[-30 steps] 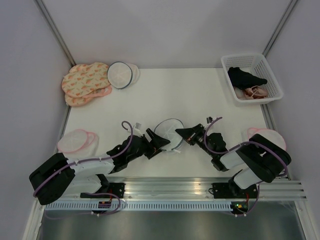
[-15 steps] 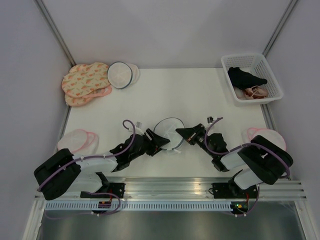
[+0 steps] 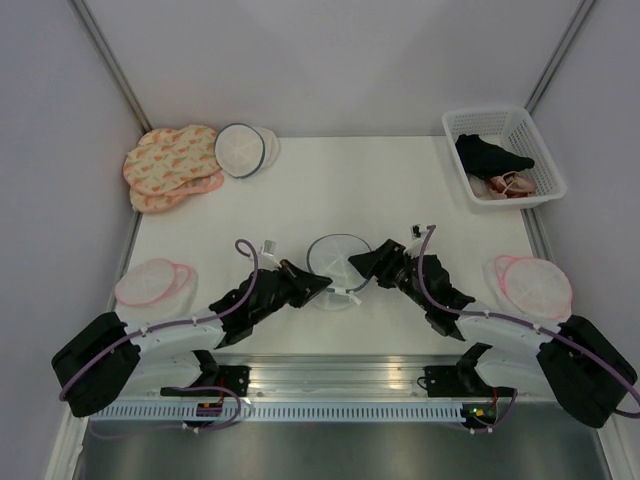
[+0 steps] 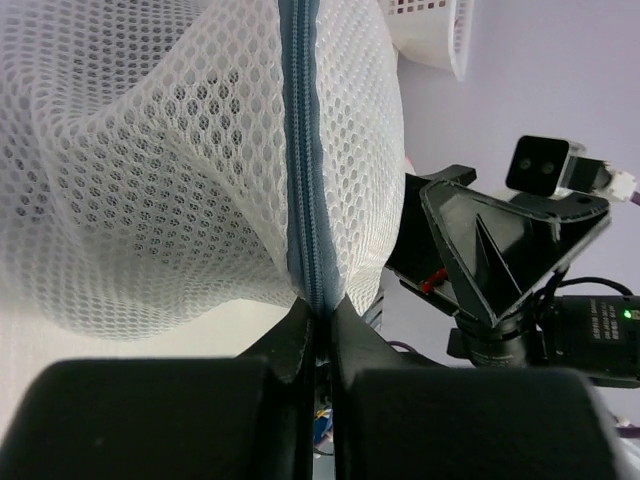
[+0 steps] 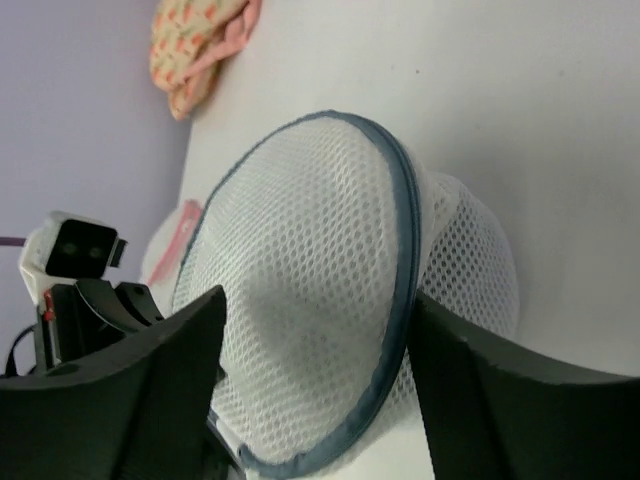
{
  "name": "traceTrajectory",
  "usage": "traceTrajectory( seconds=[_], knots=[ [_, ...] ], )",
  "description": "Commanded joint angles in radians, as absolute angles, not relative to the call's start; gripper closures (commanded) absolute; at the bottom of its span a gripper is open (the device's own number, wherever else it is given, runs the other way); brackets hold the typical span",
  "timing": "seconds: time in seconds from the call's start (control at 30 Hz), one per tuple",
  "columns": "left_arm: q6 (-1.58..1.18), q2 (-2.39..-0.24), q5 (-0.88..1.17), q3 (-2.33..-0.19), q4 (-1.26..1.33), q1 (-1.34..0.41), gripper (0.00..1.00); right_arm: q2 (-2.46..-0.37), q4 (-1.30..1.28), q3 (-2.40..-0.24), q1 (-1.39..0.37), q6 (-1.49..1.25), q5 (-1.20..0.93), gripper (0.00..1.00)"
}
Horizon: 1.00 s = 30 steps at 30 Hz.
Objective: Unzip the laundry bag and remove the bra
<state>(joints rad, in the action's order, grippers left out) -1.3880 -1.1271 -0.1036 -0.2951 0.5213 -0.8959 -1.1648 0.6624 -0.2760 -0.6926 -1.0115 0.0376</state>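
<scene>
The laundry bag [image 3: 335, 262], white mesh with a grey rim, sits at the table's near middle between my two grippers. My left gripper [image 3: 316, 286] is shut on its grey zipper seam [image 4: 305, 200], pinching it at the bag's near-left edge. My right gripper [image 3: 368, 262] is open, with one finger on either side of the bag's [image 5: 320, 290] right side; its fingers [image 5: 150, 400] do not press the mesh. What lies inside the bag I cannot make out. A black bra [image 3: 490, 155] lies in the white basket [image 3: 545, 190] at the back right.
Pink round mesh bags lie at the left edge [image 3: 155, 282] and the right edge [image 3: 535, 283]. Patterned pink bags [image 3: 170, 165] and a flatter white mesh bag with a dark rim [image 3: 240, 150] sit at the back left. A pink-beige garment [image 3: 508, 185] shares the basket.
My left gripper has closed on the zipper seam. My right gripper has opened and released the bag, and its arm has swung out to the right. The bag shifted slightly.
</scene>
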Motion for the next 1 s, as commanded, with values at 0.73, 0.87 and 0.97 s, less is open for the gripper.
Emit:
traceTrajectory(
  seconds=[0.73, 0.87, 0.97],
  knots=[
    [-1.232, -1.100, -0.192, -0.402, 0.353, -0.900, 0.98, -0.867, -0.009, -0.465, -1.042, -0.709, 0.172, 0.32],
    [-1.230, -1.089, -0.173, -0.399, 0.356, -0.902, 0.98, -0.931, 0.047, -0.468, -1.042, -0.712, 0.146, 0.35],
    [-1.230, -1.074, -0.161, -0.396, 0.356, -0.900, 0.98, -0.966, 0.084, -0.465, -1.042, -0.713, 0.140, 0.40]
  ],
)
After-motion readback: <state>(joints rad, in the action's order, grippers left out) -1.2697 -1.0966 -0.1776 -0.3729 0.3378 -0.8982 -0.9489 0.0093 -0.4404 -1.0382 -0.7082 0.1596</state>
